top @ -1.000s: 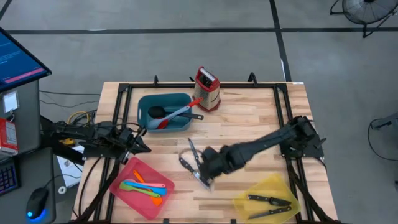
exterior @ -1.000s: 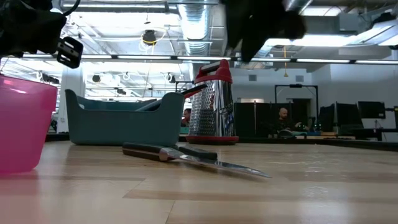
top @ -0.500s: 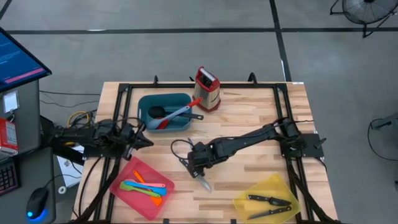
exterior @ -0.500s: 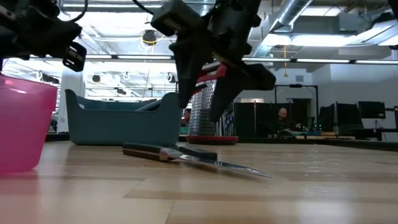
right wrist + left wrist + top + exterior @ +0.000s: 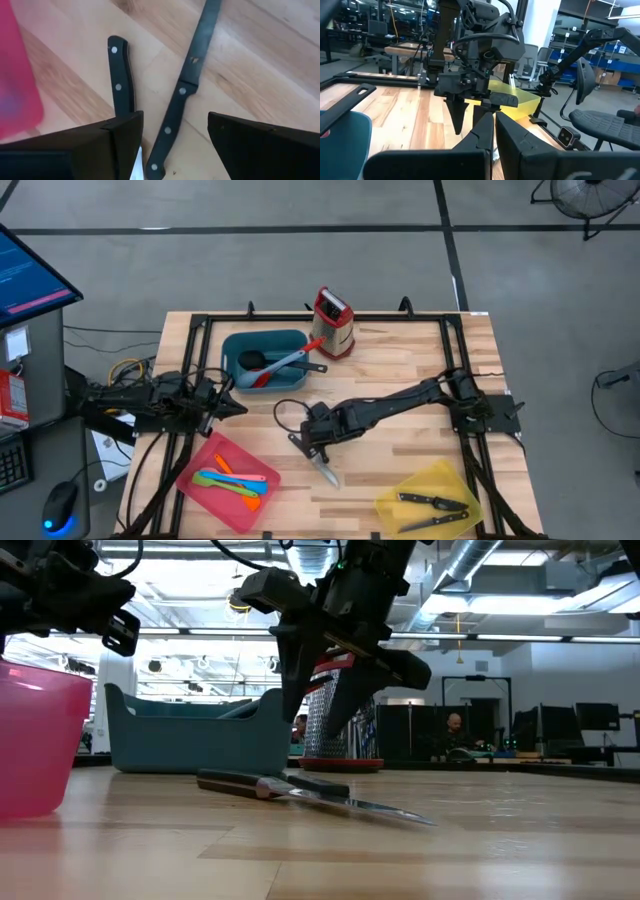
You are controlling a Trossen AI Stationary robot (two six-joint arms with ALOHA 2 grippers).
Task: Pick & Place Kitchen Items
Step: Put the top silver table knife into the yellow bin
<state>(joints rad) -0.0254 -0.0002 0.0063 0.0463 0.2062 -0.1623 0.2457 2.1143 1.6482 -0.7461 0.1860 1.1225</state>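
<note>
Right pincer point(image 5: 312, 436) hangs over two knives point(image 5: 322, 465) on the table point(image 5: 400, 370).

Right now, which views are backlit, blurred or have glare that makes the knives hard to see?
Low view: bright ceiling lights behind leave the right pincer a dark silhouette, though the knives on the table stay readable. Right wrist view: the two knives are sharp, the red tray at the edge is blurred. High view: even light, no glare.
</note>
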